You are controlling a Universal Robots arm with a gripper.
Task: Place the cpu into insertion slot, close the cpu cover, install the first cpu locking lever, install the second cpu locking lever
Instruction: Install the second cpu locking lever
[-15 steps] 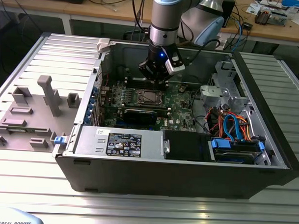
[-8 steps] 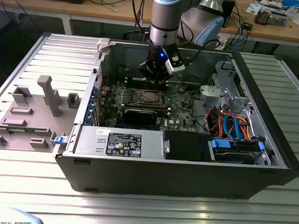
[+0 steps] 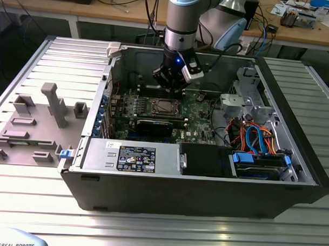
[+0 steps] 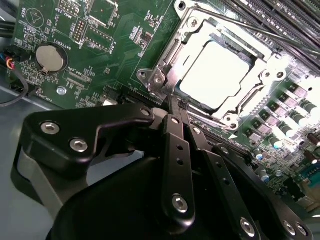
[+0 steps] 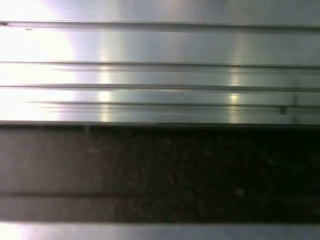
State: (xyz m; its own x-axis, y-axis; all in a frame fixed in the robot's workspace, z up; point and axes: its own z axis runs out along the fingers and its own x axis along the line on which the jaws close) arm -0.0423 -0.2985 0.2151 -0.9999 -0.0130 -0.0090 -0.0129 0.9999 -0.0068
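Inside the open computer case, my gripper (image 3: 172,89) hangs just behind the insertion slot (image 3: 164,105) on the green board. The second wrist view shows the cpu (image 4: 217,75), its pale silver top lying flat in the socket. The cpu cover (image 4: 172,57) lies down around it as a silver frame. A thin locking lever (image 4: 250,31) runs along the socket's far side. My black fingers (image 4: 176,150) are pressed together, and the gripper (image 4: 175,106) is shut with its tips at the socket frame's near edge. Whether the tips pinch a lever is hidden.
A black card (image 3: 154,126) lies in front of the socket, and memory slots (image 4: 280,15) lie beside it. A coin battery (image 4: 51,58) sits on the board. The power supply (image 3: 131,154) and drive bay with blue cables (image 3: 256,139) line the case front. Grey fixtures (image 3: 54,103) stand at the exterior view's left.
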